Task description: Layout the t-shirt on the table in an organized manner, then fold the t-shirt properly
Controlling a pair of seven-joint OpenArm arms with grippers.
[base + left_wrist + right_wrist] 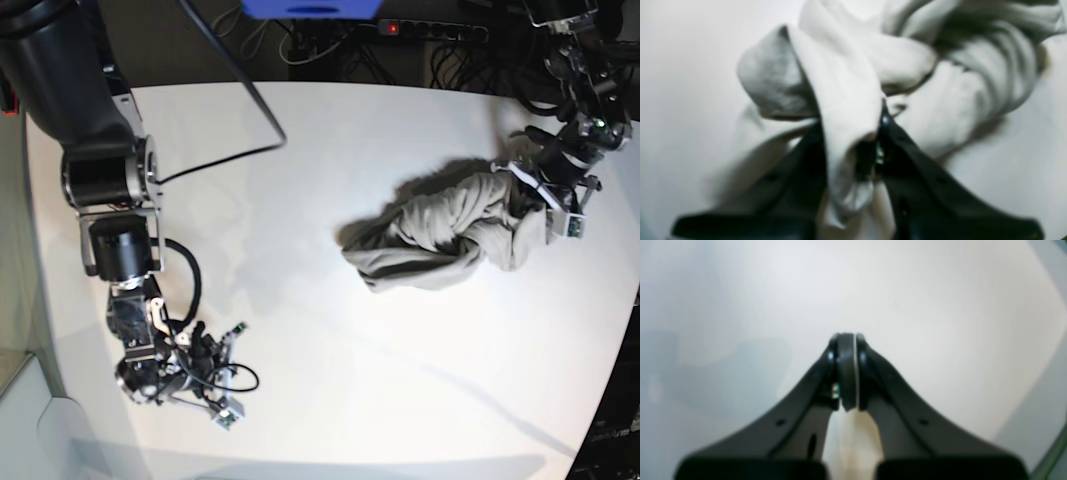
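T-shirt [440, 235] bunched on table [330, 150], base-view right

1. Base view: mounted high, looking steeply down on the whole white counter [330, 330]; both arms in frame, the left arm at the picture's right, the right arm at its left.
2. Left wrist view: set just behind the left claw [873, 133], looking along its fingers; very near, blurred, filled by the t-shirt [846, 83].
3. Right wrist view: set just behind the right claw [846, 340], facing bare counter [940, 306]; near, soft focus.
4. Shared: base and left wrist views both show the bunched t-shirt [440, 235]; base and right wrist views share the counter near the right claw [225, 400].
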